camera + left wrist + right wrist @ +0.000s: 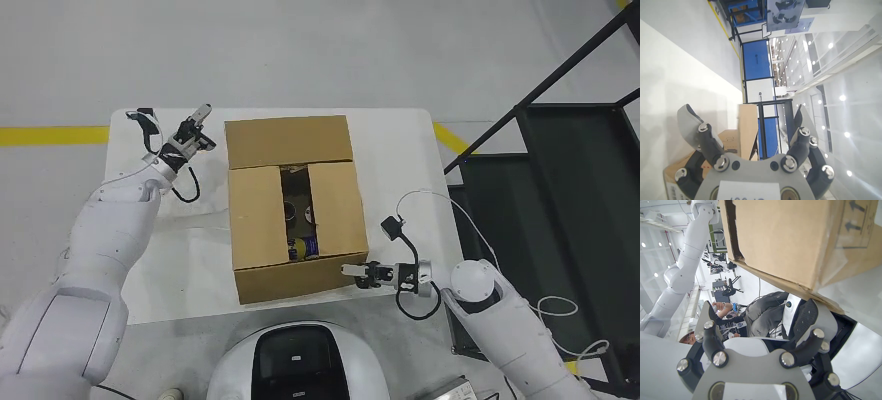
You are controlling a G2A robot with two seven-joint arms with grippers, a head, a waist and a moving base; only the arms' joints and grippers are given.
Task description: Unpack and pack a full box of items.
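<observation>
White tabletop (180,250), brown corrugated cardboard box (262,230) sat about mid-table, long axis running left to right across the robot's front

Far flap (288,140) lay folded outward, flat. The two side flaps (335,210) were down over the top with a gap between them, and the packed items (300,225) showed through it: dark and crowded, but for a blue and yellow can at the near end

Left gripper (203,125) hung just off the box's far-left corner, fingers spread, holding nothing. Right gripper (352,273) sat at the near-right corner, also spread and empty. From its wrist view the black textured pad (806,317) lay right under the ragged flap edge at that corner. Couldn't tell touching or just short

Handling, my read:
- a full box is probably heavy, so I wouldn't lift it by the flaps, the board would fold or tear at the crease
- walls and corners looked stiff, flaps thin and hinge-floppy
- dry card should grip fine against rubber pads
- the ragged edge and clear tape (829,262) at the near corner looked weak, avoid pinching there
- best hold for opening: the free long edge of a side flap, near its middle, then swing it outward
- contents come out one at a time through the top, and the gap was wide enough for that as it stood
</observation>
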